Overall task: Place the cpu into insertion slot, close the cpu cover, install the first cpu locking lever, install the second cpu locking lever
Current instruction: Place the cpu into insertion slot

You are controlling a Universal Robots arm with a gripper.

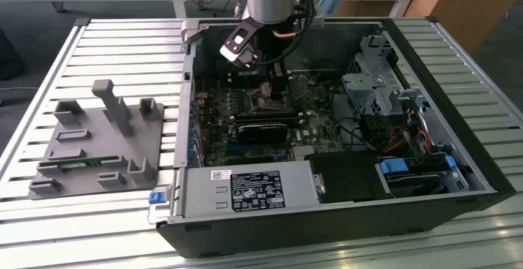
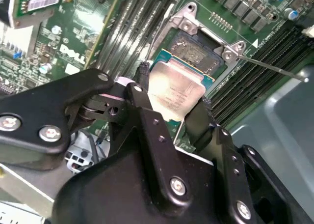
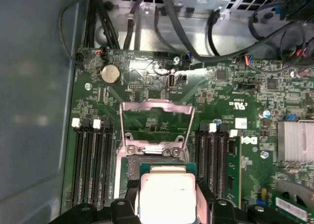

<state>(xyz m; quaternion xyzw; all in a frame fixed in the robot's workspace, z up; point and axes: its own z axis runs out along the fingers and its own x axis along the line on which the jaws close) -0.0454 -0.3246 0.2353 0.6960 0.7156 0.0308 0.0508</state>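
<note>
My gripper [image 2: 174, 91] is shut on the cpu [image 2: 171, 101], a flat square chip with a silver-grey top and a green edge, pinched at two opposite sides by the black fingers [image 2: 143, 79]. The chip hangs slightly tilted just over the insertion slot [image 2: 195, 51], whose dark pin field shows beyond it. In the first wrist view the cpu [image 3: 167, 194] sits between the fingers [image 3: 203, 197], and the cpu cover [image 3: 156, 105] stands swung up and open behind the socket. A thin metal locking lever [image 2: 270, 68] sticks out beside the socket. In the exterior view the gripper [image 1: 273, 85] is low inside the computer case.
Black memory slots [image 3: 93, 160] flank the socket on both sides. A black graphics card [image 1: 263, 131], the power supply [image 1: 237, 192], a metal drive cage [image 1: 372, 88] and cables [image 3: 162, 17] crowd the case. A grey fixture tray [image 1: 98, 143] lies on the slatted table at the exterior view's left.
</note>
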